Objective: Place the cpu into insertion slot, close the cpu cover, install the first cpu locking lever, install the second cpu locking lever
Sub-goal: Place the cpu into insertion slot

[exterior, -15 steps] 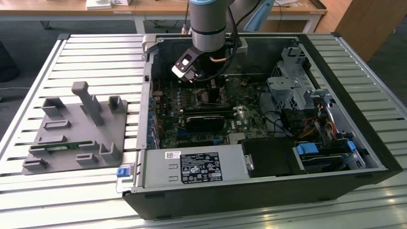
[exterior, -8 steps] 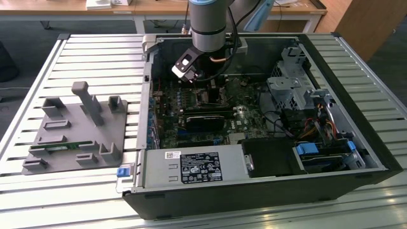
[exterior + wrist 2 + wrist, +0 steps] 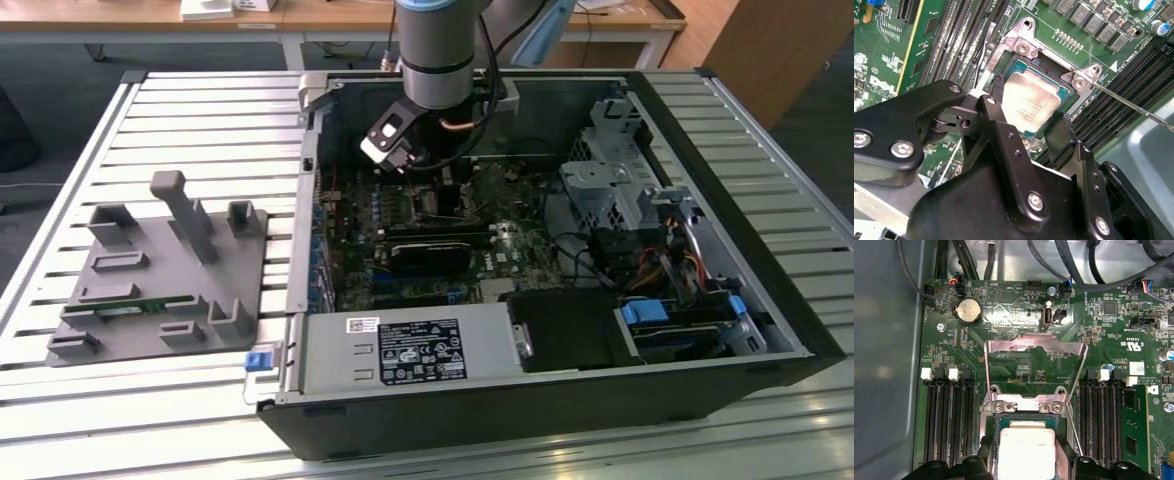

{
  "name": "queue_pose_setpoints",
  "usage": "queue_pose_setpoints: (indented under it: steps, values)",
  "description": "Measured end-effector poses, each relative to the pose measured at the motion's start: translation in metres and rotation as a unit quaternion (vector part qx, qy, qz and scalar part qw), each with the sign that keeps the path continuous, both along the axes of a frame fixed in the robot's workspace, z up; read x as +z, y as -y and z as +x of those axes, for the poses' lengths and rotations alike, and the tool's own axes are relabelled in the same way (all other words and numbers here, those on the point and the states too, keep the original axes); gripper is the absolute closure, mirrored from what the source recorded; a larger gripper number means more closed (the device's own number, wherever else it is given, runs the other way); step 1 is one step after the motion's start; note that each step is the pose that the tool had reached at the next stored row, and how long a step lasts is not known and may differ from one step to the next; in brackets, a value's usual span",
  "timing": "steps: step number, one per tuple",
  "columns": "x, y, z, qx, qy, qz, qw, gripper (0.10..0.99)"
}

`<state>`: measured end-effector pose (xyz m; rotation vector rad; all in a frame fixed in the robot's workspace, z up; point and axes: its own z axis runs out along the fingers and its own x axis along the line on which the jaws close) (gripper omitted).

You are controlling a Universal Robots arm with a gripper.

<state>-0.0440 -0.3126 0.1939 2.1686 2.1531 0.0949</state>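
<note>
The cpu (image 3: pixel 1034 100) (image 3: pixel 1026 452), a square chip with a silvery top, lies in the insertion slot (image 3: pixel 1013 65) on the green board. My gripper (image 3: pixel 1026 106) (image 3: pixel 1026 460) straddles it, its black fingers (image 3: pixel 997 92) open on either side of the chip without touching it. The cpu cover (image 3: pixel 1035 343), a silver window frame, stands swung up and open from its hinge (image 3: pixel 1024 407). A thin locking lever (image 3: pixel 1126 102) sticks out unlatched beside the socket, and a second wire lever (image 3: pixel 988 47) stands on the other side. In the exterior view the gripper (image 3: pixel 434 190) reaches down inside the computer case.
Long black memory slots (image 3: pixel 949 415) (image 3: pixel 1101 410) flank the socket. A black graphics card (image 3: pixel 430 255), a power supply (image 3: pixel 407 350) and a drive cage (image 3: pixel 614 180) fill the case. Cables (image 3: pixel 1074 265) hang behind the board. A grey fixture (image 3: pixel 160 270) sits at the exterior view's left.
</note>
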Motion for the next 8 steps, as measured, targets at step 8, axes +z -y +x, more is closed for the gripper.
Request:
queue_pose_setpoints:
  steps: [8]
  values:
    - [0.0063,0.0000,0.0000,0.000,-0.0001,-0.0001,1.0000,0.482]
